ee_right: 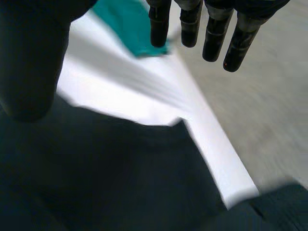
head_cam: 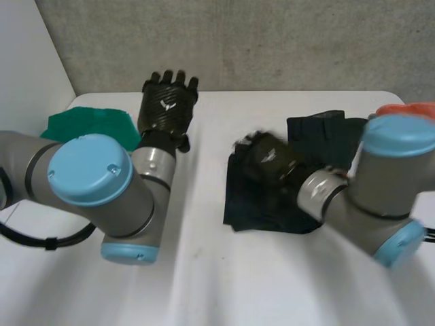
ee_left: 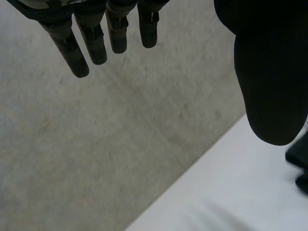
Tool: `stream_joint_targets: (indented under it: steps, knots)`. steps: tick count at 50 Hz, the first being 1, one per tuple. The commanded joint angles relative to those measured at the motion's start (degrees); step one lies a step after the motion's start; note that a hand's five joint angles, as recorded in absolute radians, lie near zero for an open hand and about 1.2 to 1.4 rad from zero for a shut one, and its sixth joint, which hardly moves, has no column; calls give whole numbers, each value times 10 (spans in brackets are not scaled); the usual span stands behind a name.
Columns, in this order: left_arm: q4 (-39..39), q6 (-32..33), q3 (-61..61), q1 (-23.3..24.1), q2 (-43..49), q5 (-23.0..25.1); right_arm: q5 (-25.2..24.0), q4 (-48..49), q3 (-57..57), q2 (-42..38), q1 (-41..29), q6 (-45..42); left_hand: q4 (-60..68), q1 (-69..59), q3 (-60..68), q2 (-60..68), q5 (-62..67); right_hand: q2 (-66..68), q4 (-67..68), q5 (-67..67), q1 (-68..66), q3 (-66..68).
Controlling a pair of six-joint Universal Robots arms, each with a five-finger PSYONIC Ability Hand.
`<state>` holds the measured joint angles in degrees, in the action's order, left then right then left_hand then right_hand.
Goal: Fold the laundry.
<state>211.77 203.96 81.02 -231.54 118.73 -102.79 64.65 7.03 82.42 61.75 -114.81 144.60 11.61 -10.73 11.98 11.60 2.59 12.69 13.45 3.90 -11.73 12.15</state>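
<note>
A dark cloth (head_cam: 268, 204) lies folded on the white table (head_cam: 272, 278), right of its middle. My right hand (head_cam: 268, 157) hovers over the cloth's far edge. Its fingers (ee_right: 192, 26) are straight and its thumb (ee_right: 29, 62) is spread, with nothing between them; the dark cloth (ee_right: 120, 178) lies under the palm. My left hand (head_cam: 168, 102) is raised over the far left part of the table, open, with straight fingers (ee_left: 79, 53), the thumb (ee_left: 269, 86) apart, and nothing held.
A green cloth (head_cam: 88, 125) lies at the table's far left, also beyond my right hand's fingertips (ee_right: 130, 24). A second dark cloth (head_cam: 326, 136) lies at the back right, with an orange item (head_cam: 408, 109) behind my right arm. A grey wall stands behind the table.
</note>
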Motion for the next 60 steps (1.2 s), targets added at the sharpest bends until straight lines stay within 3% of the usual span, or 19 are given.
stream_joint_targets:
  steps: [1,11,21,40,42,45,46,47,48,53,60]
  knots:
    - [-14,-9,-67,29,40,22,21,5,1,73,101,312,-14,5,-18,-14,-24,-27,-35,-39,17,-22]
    - [-29,-11,-60,45,45,21,97,-26,-29,44,154,179,-12,4,-16,-12,-22,-27,-35,-39,17,-22]
    - [-29,-11,-38,43,45,20,95,-64,-105,-11,153,204,-12,4,-16,-12,-22,-27,-35,-39,17,-22]
    - [-31,-12,-7,39,43,20,94,-114,-333,-216,116,205,-9,0,-13,-9,-19,63,55,51,-73,68]
    - [-31,-12,-3,38,43,21,94,-118,-342,-228,114,206,-9,0,-13,-9,-19,103,96,91,-113,109]
    - [-31,-12,-3,37,43,21,92,-123,-357,-241,110,218,-9,0,-13,-9,-19,286,278,274,-296,291]
    - [-31,-12,-3,37,43,21,92,-124,-358,-243,110,221,-9,0,-13,-9,-19,385,377,373,-395,390]
    - [-31,-13,-3,37,43,21,91,-124,-360,-243,110,227,-9,0,-13,-9,-19,621,613,609,-630,626]
    - [-31,-12,-4,36,43,21,89,-125,-360,-241,110,228,-9,0,-13,-9,-19,673,665,660,-682,678]
    - [-30,-12,-5,29,39,21,74,-124,-344,-203,100,220,-9,0,-13,-9,-19,673,665,661,-683,678]
    - [-30,-13,-11,14,33,20,-35,-122,-255,-126,75,121,-9,0,-13,-9,-19,673,665,661,-683,678]
